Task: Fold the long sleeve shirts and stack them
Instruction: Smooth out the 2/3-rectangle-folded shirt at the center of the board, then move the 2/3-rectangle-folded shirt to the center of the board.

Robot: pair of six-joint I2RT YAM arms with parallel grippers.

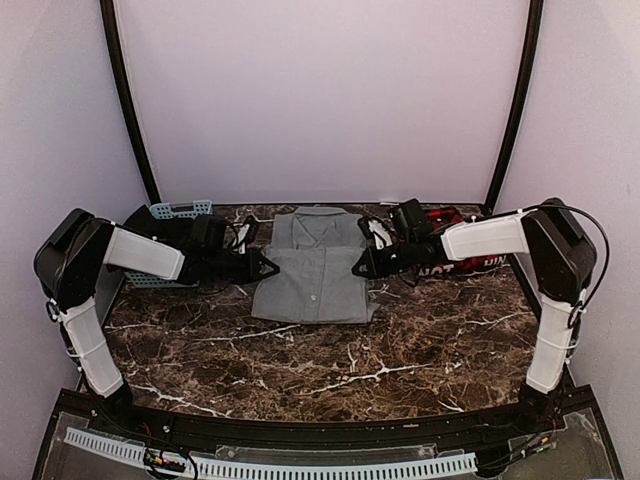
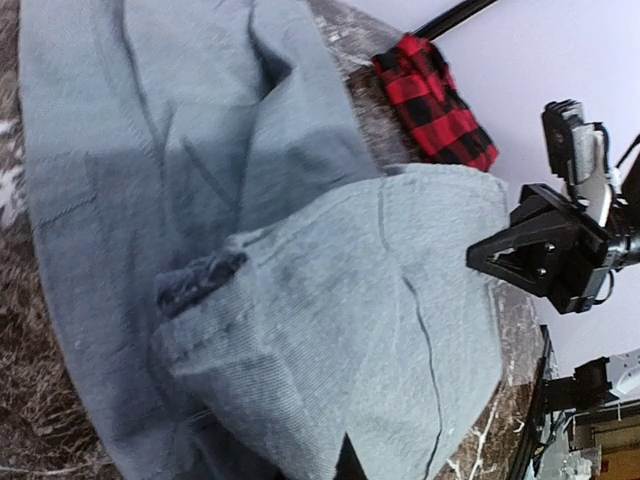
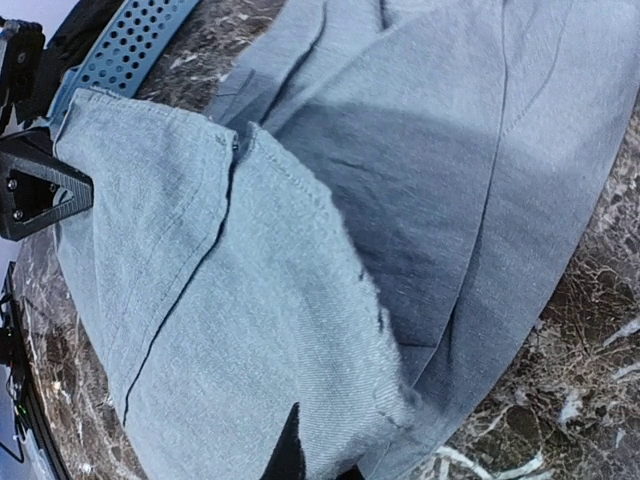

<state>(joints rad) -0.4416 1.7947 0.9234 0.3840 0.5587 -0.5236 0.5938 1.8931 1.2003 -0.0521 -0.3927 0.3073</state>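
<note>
The plain grey collared cloth shirt [image 1: 315, 272] sits mid-frame — left gripper [image 1: 268, 268] and right gripper [image 1: 360, 270] each pinched shut on its side edges (red-and-black plaid flannel shirt [image 1: 447, 213] bunched at right)

Soft even light, dim tabletop, shadowed cloth folds, sharp wrist close-ups, no glare

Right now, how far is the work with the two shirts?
Done, it seems: the grey shirt's sleeves are folded in, with none sticking out. In hand: the left hand and the right hand are each shut on a side edge of it, probably for another fold. Left: the plaid shirt lies bunched at the far right, unfolded, and nothing is stacked.
</note>
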